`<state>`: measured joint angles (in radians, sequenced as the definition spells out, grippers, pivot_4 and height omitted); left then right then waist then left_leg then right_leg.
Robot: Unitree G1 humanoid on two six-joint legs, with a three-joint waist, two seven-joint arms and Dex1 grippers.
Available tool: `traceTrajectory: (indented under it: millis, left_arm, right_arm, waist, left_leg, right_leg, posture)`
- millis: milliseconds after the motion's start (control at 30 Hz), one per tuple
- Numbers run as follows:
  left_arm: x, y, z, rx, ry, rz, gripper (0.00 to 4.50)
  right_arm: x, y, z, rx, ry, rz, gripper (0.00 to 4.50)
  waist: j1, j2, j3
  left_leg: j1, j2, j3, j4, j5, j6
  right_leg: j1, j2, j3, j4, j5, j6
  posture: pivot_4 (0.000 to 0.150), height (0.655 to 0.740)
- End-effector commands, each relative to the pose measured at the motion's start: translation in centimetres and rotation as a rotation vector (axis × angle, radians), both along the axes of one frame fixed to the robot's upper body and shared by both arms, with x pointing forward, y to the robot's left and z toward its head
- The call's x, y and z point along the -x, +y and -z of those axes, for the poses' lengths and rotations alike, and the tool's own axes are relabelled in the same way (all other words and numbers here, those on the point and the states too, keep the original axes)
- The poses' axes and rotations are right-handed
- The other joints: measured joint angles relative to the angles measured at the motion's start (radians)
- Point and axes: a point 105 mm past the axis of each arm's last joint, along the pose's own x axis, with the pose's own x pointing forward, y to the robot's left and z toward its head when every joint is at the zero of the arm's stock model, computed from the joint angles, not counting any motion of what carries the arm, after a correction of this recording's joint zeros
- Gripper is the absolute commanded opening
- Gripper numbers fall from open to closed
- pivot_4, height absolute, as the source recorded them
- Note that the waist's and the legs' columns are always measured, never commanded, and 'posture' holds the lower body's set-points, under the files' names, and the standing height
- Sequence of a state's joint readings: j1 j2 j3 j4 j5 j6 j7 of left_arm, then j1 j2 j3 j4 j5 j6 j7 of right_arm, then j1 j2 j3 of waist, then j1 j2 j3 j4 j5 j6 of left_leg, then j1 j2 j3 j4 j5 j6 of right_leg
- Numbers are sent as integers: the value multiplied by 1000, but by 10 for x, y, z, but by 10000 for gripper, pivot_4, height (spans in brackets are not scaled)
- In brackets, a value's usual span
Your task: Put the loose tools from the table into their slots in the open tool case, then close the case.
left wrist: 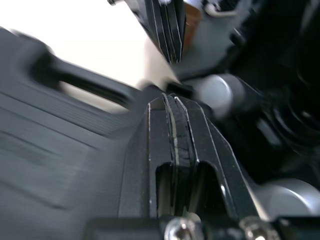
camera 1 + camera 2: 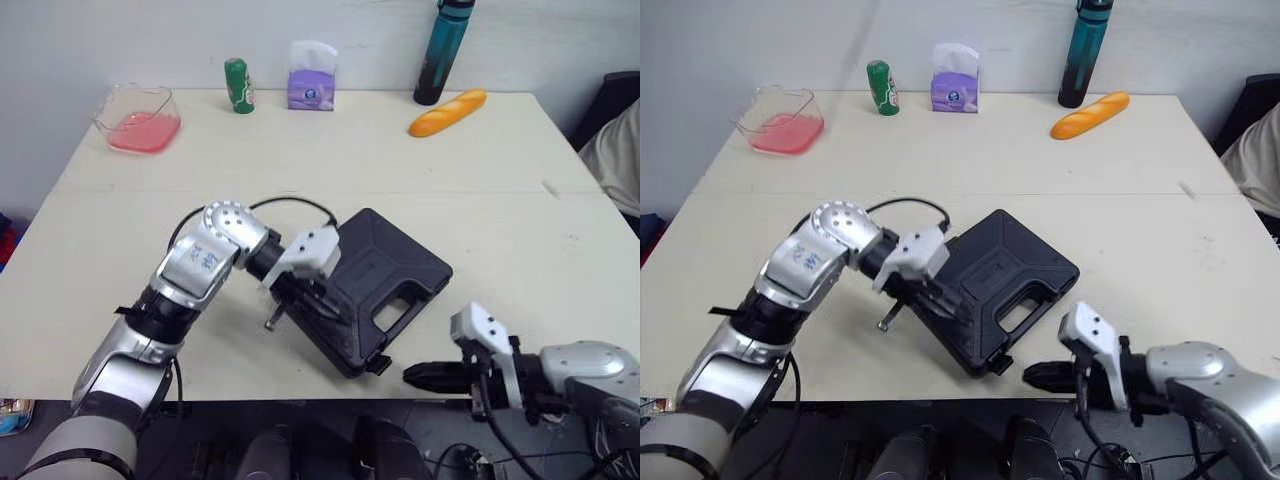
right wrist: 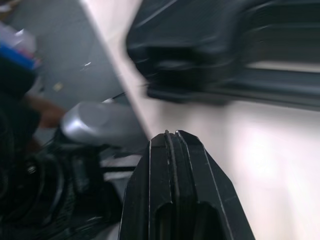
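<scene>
The black tool case (image 2: pixel 375 285) lies flat with its lid down near the table's front edge, its handle cut-out toward the front right. My left gripper (image 2: pixel 335 310) is shut and moves above the case's front-left part; its fingers (image 1: pixel 175 115) are pressed together with nothing between them. A small metal rod-like part sticks out from my left gripper. My right gripper (image 2: pixel 410 375) is shut and empty at the table's front edge, pointing at the case's front corner and latch (image 2: pixel 378 365), a short gap away.
Along the table's far edge stand a pink-filled clear container (image 2: pixel 138 118), a green bottle (image 2: pixel 238 85), a purple tissue pack (image 2: pixel 312 75), a teal bottle (image 2: pixel 443 50) and a bread loaf (image 2: pixel 447 112). A person's sleeve (image 2: pixel 615 150) shows at the right.
</scene>
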<state>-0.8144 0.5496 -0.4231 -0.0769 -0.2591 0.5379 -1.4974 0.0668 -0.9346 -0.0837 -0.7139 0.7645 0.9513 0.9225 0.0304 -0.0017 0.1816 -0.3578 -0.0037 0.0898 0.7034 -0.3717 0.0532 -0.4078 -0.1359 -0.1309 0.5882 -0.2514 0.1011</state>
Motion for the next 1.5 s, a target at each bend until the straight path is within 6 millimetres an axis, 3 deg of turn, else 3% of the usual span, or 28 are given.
traceTrajectory:
  millis: [33, 267, 467, 600, 767, 867, 1000, 1233, 1367, 1500]
  left_arm:
    - [-1, -4, 19, -80, -116, 6, 574]
    - [2, 14, 57, -257, -277, 118, 574]
    - [3, 11, 64, -258, -283, 127, 574]
    - [-6, 6, 65, -243, -304, 93, 574]
    - [-11, 7, 62, -232, -307, 69, 574]
    - [-14, 8, 61, -229, -311, 58, 574]
    - [-13, 8, 57, -214, -300, 65, 574]
    - [-14, 8, 58, -221, -302, 59, 574]
    - [-10, 6, 60, -225, -310, 83, 574]
    - [-6, 6, 65, -241, -333, 111, 574]
  right_arm:
    - [0, 16, -3, -33, -29, -52, 0]
    - [-15, 31, -15, -129, -48, -39, 0]
    - [-43, 36, -22, -180, -65, 103, 0]
    - [-37, 31, -21, -161, -58, 97, 0]
    - [-16, 18, -42, -206, -18, 29, 0]
    - [-1, 7, -31, -120, 37, -7, 0]
    - [3, 4, -2, -4, 43, -2, 0]
    - [-12, 22, 7, -56, 9, 6, 0]
    - [-36, 36, -16, -213, -22, 66, 0]
    - [-52, 36, -25, -307, 21, 143, 0]
  waist:
    - [-2, 0, 0]
    - [-7, 0, -1]
    - [-4, 5, -10]
    - [0, 6, -10]
    - [-3, 6, -10]
    - [-4, 5, -11]
    - [-5, 5, -11]
    - [-4, 5, -10]
    - [-6, 5, -10]
    - [-9, 5, -10]
  left_leg:
    - [-1, 0, 0, 0, 0, 0]
    - [1, 2, 1, 0, 0, -2]
    - [13, 6, 1, -3, -2, -4]
    - [15, 6, -1, -4, -4, -3]
    - [16, 4, -1, -4, -5, -1]
    - [17, 5, -1, -5, -5, -1]
    - [17, 6, -1, -5, -5, -1]
    - [16, 6, -1, -5, -5, -2]
    - [16, 6, -1, -5, -5, -2]
    - [17, 7, -1, -6, -5, -3]
  right_leg:
    - [-1, -1, 0, 0, 0, 0]
    - [0, 2, -1, 2, 0, -1]
    - [11, -1, -1, -2, -2, -4]
    - [14, -4, -2, -2, -3, -6]
    - [15, -6, -2, -3, -3, -5]
    - [15, -6, -2, -3, -3, -5]
    - [15, -5, -2, -3, -3, -5]
    - [14, -5, -2, -4, -3, -5]
    - [14, -5, -2, -4, -3, -5]
    - [14, -5, -2, -3, -4, -6]
  posture:
    - [1500, 7394]
    - [1500, 7394]
    - [1500, 7394]
    - [1500, 7394]
    - [1500, 7394]
    - [1500, 7394]
    - [1500, 7394]
    - [1500, 7394]
    - [1500, 7394]
    - [1500, 7394]
